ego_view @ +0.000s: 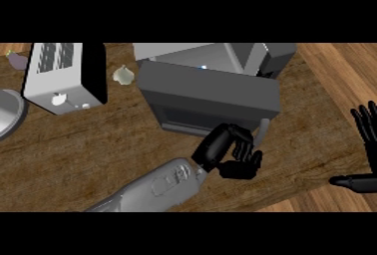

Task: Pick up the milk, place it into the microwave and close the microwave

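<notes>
The grey microwave stands at the back of the counter, its dark door swung open toward me. Only a small bright spot shows inside it, and I cannot make out the milk. My left hand rests against the door's front edge, just left of the pale door handle. Its fingers are curled and hold nothing. My right hand stays open at the view's right edge, fingers up, well away from the microwave.
A white toaster stands at the back left, with a pale garlic bulb between it and the microwave. A purple vegetable lies in the far left corner. A grey plate pokes in from the left edge.
</notes>
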